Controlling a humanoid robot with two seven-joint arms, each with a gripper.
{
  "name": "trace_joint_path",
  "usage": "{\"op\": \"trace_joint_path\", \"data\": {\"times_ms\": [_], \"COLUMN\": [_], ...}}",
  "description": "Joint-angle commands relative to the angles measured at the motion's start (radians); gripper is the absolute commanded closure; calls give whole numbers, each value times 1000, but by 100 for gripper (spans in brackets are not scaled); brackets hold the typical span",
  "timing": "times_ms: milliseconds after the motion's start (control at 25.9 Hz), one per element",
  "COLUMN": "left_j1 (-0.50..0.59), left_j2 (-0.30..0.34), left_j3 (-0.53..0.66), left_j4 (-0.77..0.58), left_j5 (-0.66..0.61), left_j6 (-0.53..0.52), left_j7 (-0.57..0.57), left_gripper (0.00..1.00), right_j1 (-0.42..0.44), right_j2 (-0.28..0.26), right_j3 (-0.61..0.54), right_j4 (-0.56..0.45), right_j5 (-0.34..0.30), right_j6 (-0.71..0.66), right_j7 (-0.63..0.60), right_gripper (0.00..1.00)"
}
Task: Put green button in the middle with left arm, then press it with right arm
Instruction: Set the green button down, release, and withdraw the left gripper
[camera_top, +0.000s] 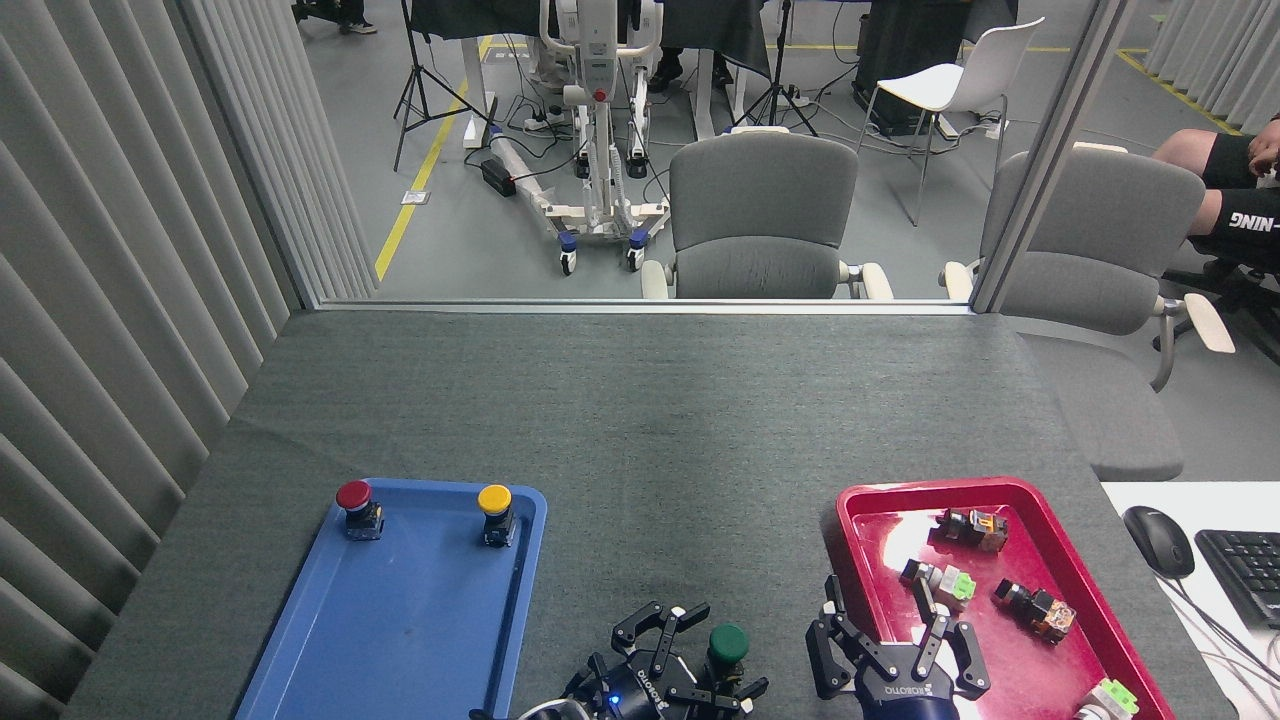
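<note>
Now the green button (728, 643) stands upright, cap up, on the grey surface (640, 420) between the trays at the near edge, inside the left claw (690, 660) whose fingers look spread around it, while the right claw (885, 650), fingers splayed, hovers just to its right.

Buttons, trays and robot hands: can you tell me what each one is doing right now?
Green button: upright on the grey table, between the trays, left end effector's fingers around it.
Red button: upright in the blue tray.
Yellow button: upright in the blue tray.
Red tray: holds several small switches lying down.
Left end effector: fingers spread.
Right end effector: open, empty.
</note>
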Motion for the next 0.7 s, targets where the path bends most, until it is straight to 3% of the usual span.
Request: {"op": "trace_joint_path", "data": {"times_ms": [0,193,348,502,657], "left_j1": [2,45,149,250,296], "left_j2": [7,25,119,191,231], "left_j3": [4,88,185,312,476], "left_j4": [-35,-78,-249,-354,-357], "left_j5": [8,77,97,101,181], "left_j6": [-1,3,4,-1,1], "left_j7": [-1,-1,-7,-10,-18], "left_gripper": [0,1,1,1,1], "right_j1": [-10,-11,-13,-7,-4], "right_j2": [10,13,21,24,24], "right_j3": [27,54,76,103,143], "right_j4": [5,22,22,19,20], "right_j5": [16,83,88,114,117], "right_j6": [1,33,25,7,-68], "right_j7": [3,3,3,0,2], "right_gripper": [31,54,71,83,88]}}
